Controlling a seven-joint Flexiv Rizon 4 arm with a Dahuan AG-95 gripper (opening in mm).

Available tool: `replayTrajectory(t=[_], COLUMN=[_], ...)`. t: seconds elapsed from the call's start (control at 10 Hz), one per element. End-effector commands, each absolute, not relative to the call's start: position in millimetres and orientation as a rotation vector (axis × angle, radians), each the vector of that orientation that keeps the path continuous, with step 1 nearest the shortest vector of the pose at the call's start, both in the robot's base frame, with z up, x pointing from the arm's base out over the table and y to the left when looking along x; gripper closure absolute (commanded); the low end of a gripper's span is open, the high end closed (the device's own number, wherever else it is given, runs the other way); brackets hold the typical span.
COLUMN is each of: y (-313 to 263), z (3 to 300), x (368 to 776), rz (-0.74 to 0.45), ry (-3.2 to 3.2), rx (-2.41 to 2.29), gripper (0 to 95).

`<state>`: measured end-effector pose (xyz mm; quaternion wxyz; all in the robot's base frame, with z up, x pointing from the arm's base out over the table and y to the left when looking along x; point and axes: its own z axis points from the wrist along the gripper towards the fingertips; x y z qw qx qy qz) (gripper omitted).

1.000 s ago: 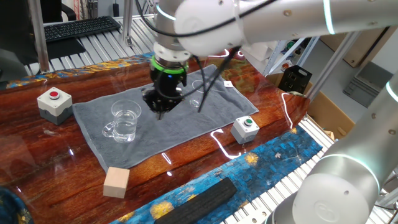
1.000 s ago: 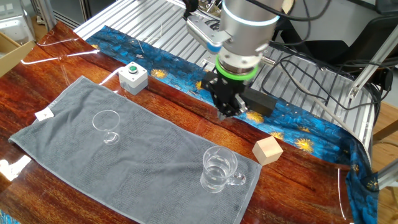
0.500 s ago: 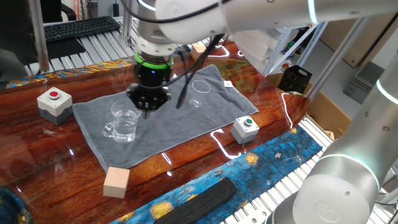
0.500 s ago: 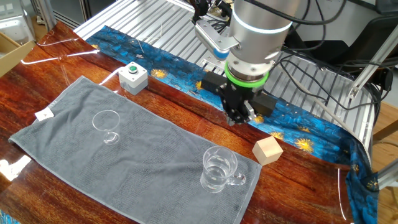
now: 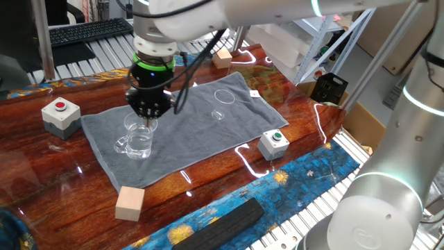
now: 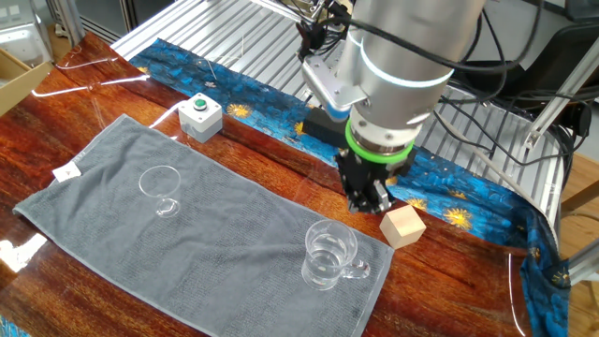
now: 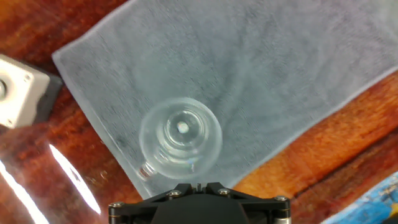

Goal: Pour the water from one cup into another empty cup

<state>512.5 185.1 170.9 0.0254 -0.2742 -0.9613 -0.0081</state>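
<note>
The one cup, a wide clear glass mug (image 5: 139,139) (image 6: 329,255) with a side handle, stands upright on the grey towel (image 5: 187,142) (image 6: 225,234). The water (image 6: 327,260) shimmers inside it. In the hand view the mug (image 7: 180,137) lies just ahead of my fingertips, its handle to the lower left. My gripper (image 5: 148,112) (image 6: 372,200) (image 7: 200,185) hangs shut and empty well above the mug's rim and off to one side, not touching it. Another empty cup, a small handleless glass (image 5: 223,103) (image 6: 161,187), stands upright at the towel's other end.
A wooden block (image 5: 130,203) (image 6: 403,226) sits off the towel near the mug. A red-button box (image 5: 60,114) and a green-button box (image 5: 275,142) (image 6: 200,112) flank the towel. A white box (image 7: 18,93) shows at the hand view's left edge. A black bar (image 5: 222,222) lies by the front edge.
The arm has travelled along the towel a short way toward the mug, still well above it. The jaws stayed shut. Neither glass moved.
</note>
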Motion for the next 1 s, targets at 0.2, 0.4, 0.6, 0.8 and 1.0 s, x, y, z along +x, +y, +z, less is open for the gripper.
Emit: replayTrajectory(t=[0.2, 0.4, 0.6, 0.8, 1.0], y=[186.5, 186.1, 186.0, 185.4, 184.7], z=[167.1, 165.9, 162.1, 160.6, 159.1], x=[530.2, 540.9, 547.1, 552.3, 557.6], rz=[-0.025, -0.033, -0.029, -0.027, -0.025], ry=[-2.970, -2.975, -2.980, -2.973, -2.971], rx=[-0.850, -0.833, -0.806, -0.811, -0.822], gripper=[95.0, 95.0, 95.0, 95.0, 95.0])
